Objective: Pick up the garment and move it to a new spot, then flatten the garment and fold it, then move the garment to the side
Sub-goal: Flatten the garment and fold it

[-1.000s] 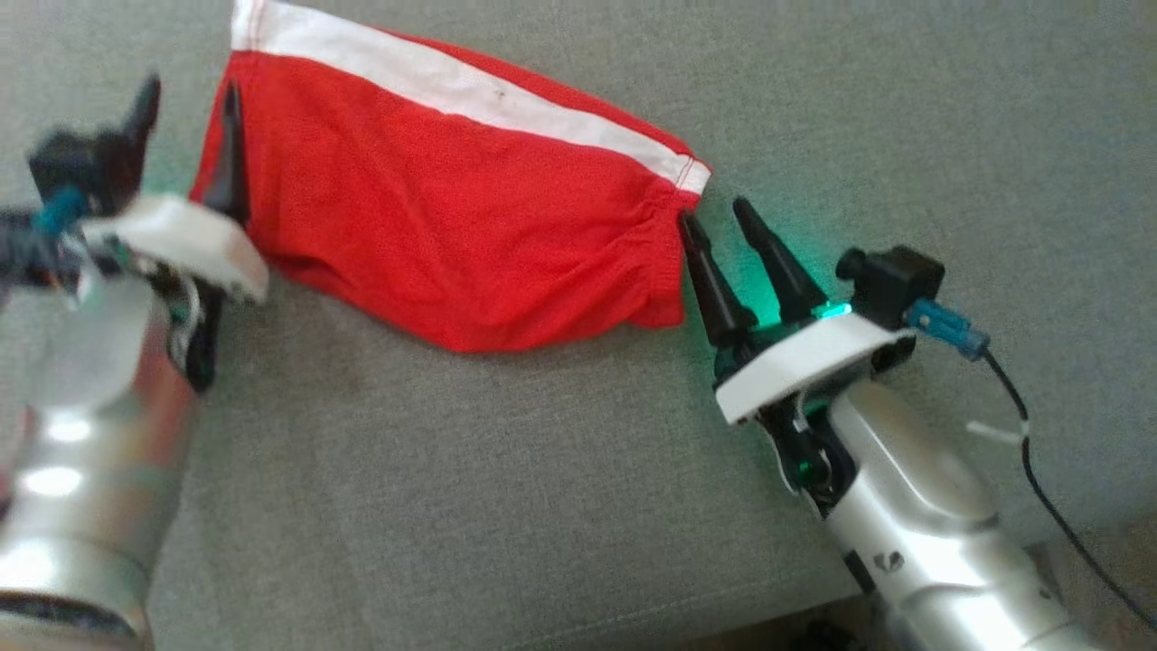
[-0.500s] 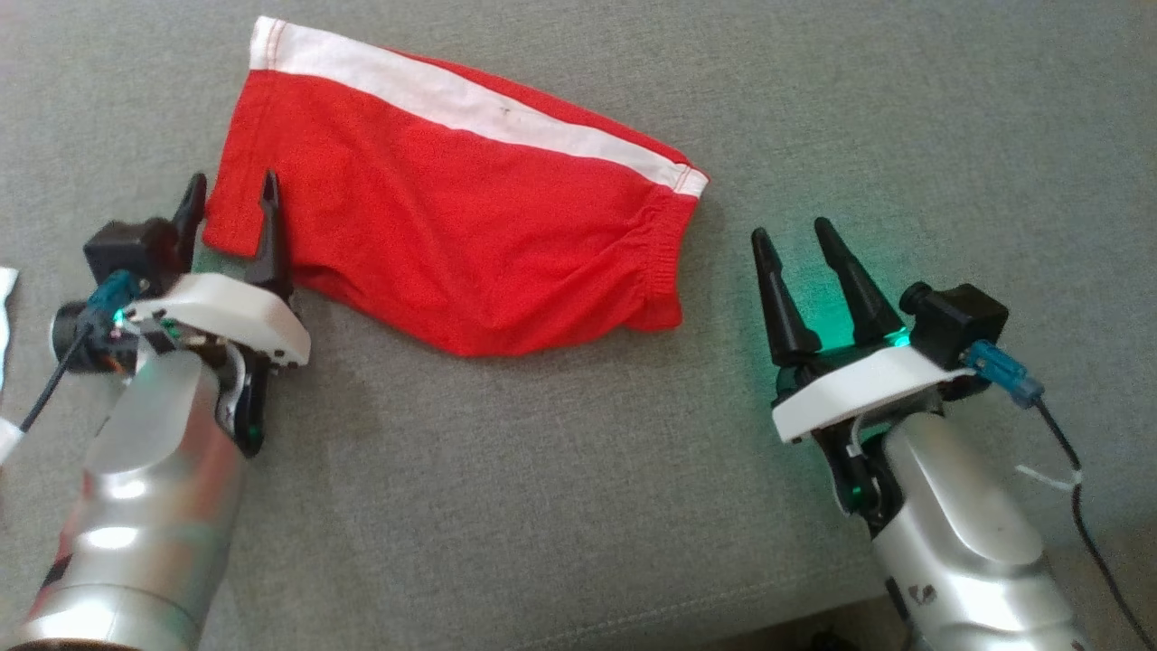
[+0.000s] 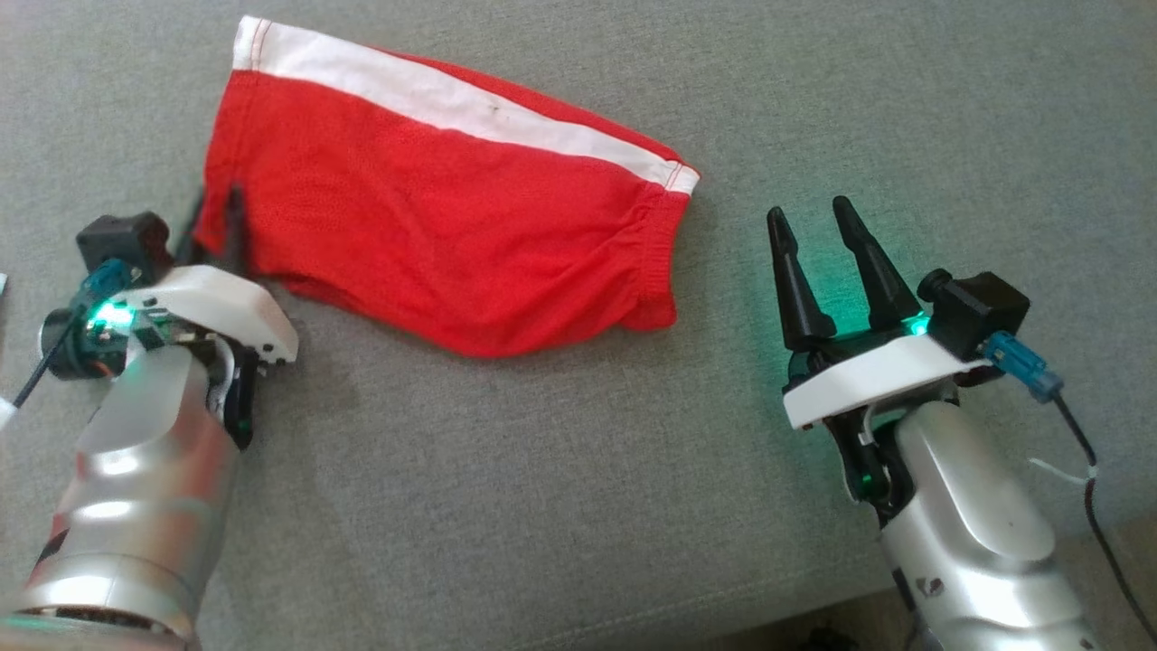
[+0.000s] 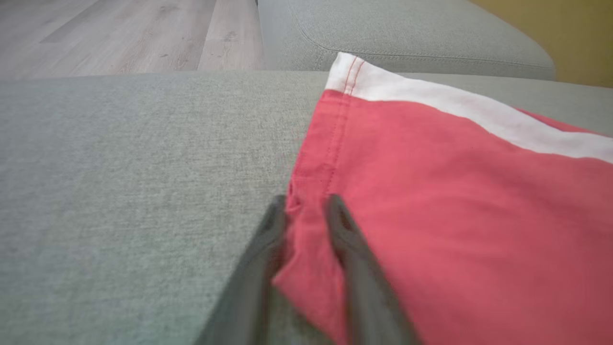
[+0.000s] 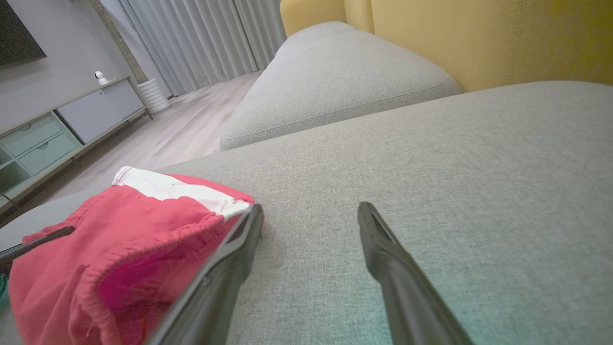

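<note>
**Red shorts lie flat on grey sofa seat, one gripper at each end**

A grey sofa cushion spreads under the robot's head camera, with a yellow backrest and pale wooden floor beyond it in the wrist views. The garment, a pair of red shorts, lies flat across the upper middle of the cushion. Its gathered waistband points to the robot's right.

The left gripper sits at the garment's near left corner. Its two dark fingers stand a narrow way apart with a fold of the red hem between them (whether they actually pinch the cloth cannot be told). The right gripper rests near the waistband end without touching it, its jaws spread wide and holding nothing, a green light glowing at its base.

A white stripe runs along the garment's far edge.
</note>
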You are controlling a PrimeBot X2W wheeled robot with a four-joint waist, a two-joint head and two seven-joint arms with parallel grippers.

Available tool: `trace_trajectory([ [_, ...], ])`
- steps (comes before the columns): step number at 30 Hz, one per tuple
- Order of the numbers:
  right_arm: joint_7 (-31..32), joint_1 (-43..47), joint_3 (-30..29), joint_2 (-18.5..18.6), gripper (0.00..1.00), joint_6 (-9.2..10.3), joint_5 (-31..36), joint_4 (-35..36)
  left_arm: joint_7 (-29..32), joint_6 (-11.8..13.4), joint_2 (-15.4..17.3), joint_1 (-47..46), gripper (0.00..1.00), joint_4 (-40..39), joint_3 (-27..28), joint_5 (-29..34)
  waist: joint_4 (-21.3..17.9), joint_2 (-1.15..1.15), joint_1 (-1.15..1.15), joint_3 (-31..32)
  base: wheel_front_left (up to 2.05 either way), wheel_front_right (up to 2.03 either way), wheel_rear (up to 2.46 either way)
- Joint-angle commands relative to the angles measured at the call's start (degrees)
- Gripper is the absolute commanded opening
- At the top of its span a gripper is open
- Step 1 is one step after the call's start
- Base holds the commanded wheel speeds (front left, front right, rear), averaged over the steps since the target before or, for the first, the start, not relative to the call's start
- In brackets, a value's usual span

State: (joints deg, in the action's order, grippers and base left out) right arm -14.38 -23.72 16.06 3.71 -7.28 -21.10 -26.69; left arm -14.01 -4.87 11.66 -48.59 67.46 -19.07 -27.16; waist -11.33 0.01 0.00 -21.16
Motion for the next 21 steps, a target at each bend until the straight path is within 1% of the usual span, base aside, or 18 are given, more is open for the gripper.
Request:
trace_trajectory([
  [1, -0.62, 1.08, 0.51, -0.83, 1.0, -0.21, -0.06, 1.85, 1.03, 0.12, 1.55, 1.8, 0.0, 2.21, 0.57, 0.18, 0.08, -0.01, 0.0, 0.22, 0.0, 0.0, 0.0],
  [5, -0.62, 1.53, -0.86, -0.83, 1.0, -0.21, 1.16, 1.34, -0.22, -0.39, 0.06, 3.67, 0.0, 3.17, 0.99, -0.85, 1.27, -0.01, 0.0, 2.52, 0.0, 0.0, 0.0],
  [8, -0.62, 2.52, -1.92, -0.83, 1.0, -0.21, 1.76, 0.83, -0.84, 0.4, -0.97, 6.05, 0.0, 2.0, 2.06, -1.57, 2.59, -0.01, 0.0, 5.02, 0.0, 0.0, 0.0],
  [10, -0.62, 3.5, -2.4, -0.83, 1.0, -0.21, 1.98, 0.41, -0.93, 1.19, -1.5, 8.33, 0.0, -0.31, 2.8, -1.56, 3.65, -0.01, 0.0, 6.9, 0.0, 0.0, 0.0],
  [11, -0.62, 3.5, -2.4, -0.83, 1.0, -0.21, 1.98, 0.41, -0.93, 1.19, -1.5, 8.33, 0.0, -0.31, 2.8, -1.56, 3.65, -0.01, 0.0, 6.9, 0.0, 0.0, 0.0],
  [17, -0.62, 6.6, -3.44, -0.83, 1.0, -0.21, 1.98, -0.79, -0.97, 4.44, -3.72, 18.4, 0.0, -9.6, 6.45, -0.91, 6.44, -0.01, 0.0, 11.69, 0.0, 0.0, 0.0],
  [21, -0.62, 8.09, -3.92, -0.83, 1.0, -0.21, 2.26, -1.08, -0.97, 6.32, -5.06, 23.89, 0.0, -15.81, 8.98, 0.29, 7.94, -0.01, 0.0, 13.11, 0.0, 0.0, 0.0],
])
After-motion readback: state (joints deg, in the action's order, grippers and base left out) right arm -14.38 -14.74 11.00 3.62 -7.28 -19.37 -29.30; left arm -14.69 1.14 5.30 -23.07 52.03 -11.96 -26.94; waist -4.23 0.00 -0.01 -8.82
